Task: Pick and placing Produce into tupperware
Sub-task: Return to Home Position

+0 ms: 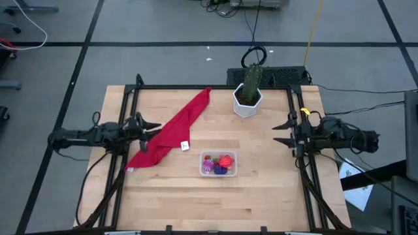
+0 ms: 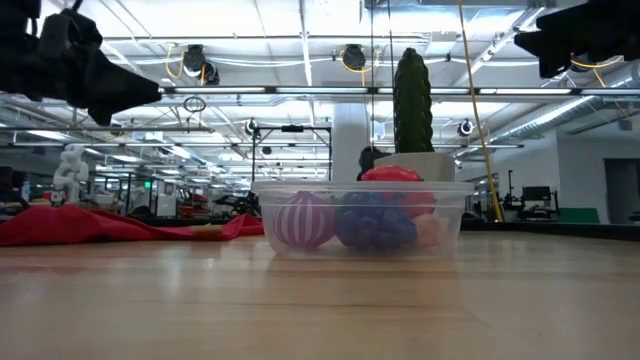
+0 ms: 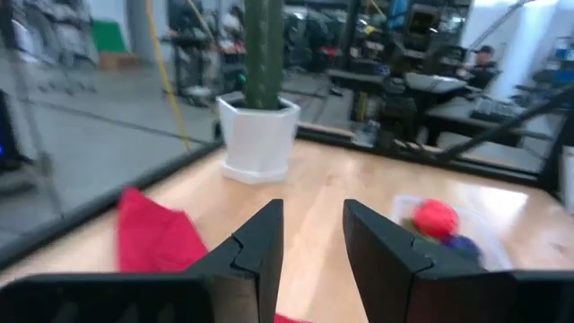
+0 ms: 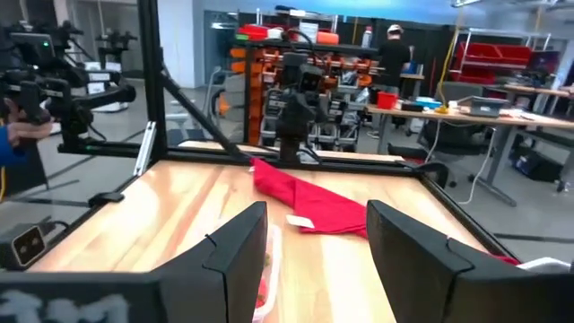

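Both arms are parked out at the table (image 1: pixel 261 202) edges. The left gripper (image 1: pixel 154 128) is only partly open with nothing in it, and so is the right gripper (image 1: pixel 279 132). The tupperware (image 1: pixel 202 167) sits near-centre on the table with the produce (image 1: pixel 219 163) heaped inside; I see none loose on the wood. The main risk I see is the red cloth (image 1: pixel 171 132). It runs diagonally from far-centre down to the left, the left gripper hangs right at its edge, and its near end lies well to the left of the tub. If that arm dips on the way home, a finger could snag the cloth, drag it and shove the tub, which looks light and would probably slide. Second risk: in the low view the red piece (image 2: pixel 392 175) rides at rim height, so a bump could pop it out. The cactus pot (image 1: pixel 248 103) is at the far side, well apart from both arms, so low concern. The right side looks unobstructed.
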`<state>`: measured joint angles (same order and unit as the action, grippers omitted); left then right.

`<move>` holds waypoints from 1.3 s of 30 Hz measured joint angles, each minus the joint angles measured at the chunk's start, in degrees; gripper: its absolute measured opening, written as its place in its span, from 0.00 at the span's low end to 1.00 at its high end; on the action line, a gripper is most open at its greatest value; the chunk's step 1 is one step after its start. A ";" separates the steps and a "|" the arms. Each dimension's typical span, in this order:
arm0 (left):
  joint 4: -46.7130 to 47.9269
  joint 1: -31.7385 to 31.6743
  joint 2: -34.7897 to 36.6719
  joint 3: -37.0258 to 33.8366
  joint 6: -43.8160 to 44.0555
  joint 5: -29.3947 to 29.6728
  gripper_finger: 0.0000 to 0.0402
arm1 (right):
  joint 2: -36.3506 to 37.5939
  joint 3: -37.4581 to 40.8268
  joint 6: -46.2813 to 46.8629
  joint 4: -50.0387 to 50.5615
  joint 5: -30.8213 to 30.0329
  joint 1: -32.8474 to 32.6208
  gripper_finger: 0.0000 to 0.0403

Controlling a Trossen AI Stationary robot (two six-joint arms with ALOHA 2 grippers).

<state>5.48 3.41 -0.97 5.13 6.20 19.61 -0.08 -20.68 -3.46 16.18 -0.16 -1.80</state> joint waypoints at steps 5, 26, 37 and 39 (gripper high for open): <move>0.91 -2.50 -0.02 0.00 2.65 -4.53 0.30 | 0.00 2.01 0.79 -1.07 0.00 0.34 0.46; -4.60 -2.70 -0.94 -3.06 1.59 -2.88 0.30 | -0.02 14.71 1.74 -12.21 -4.33 1.83 0.46; -4.79 -2.70 -1.28 -3.10 1.46 -1.50 0.30 | 0.00 15.65 0.97 -12.59 -4.24 1.83 0.46; -4.83 -2.70 -1.29 -3.10 1.48 -1.48 0.30 | -0.02 16.24 3.68 -12.75 -4.14 1.83 0.46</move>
<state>0.65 0.71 -2.26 2.02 7.68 18.13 -0.09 -4.44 0.23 3.43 -4.30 0.03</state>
